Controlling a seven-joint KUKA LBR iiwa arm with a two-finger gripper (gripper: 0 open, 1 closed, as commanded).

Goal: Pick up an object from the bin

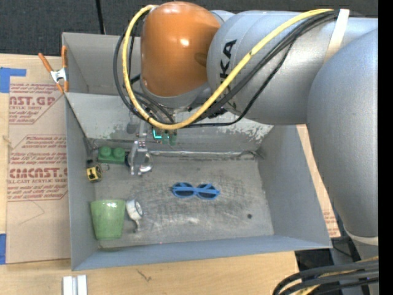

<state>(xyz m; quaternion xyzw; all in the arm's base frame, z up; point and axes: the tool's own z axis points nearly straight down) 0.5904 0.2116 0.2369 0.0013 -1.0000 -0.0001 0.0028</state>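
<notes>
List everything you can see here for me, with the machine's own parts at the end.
Bin: one, grey metal, holding everything below.
Cup: one, pale green, bin's lower left corner.
White bit: one, white and silvery, right beside the cup; kind unclear.
Glasses: one pair, blue, middle of the floor.
Brick: one, dark green, left side near the far wall.
Yellow bit: one, yellow and black, by the left wall below the brick.
Gripper: one, silvery, just right of the brick.
Arm: one, grey with an orange cover and yellow and black cables, reaching in from the right.
</notes>
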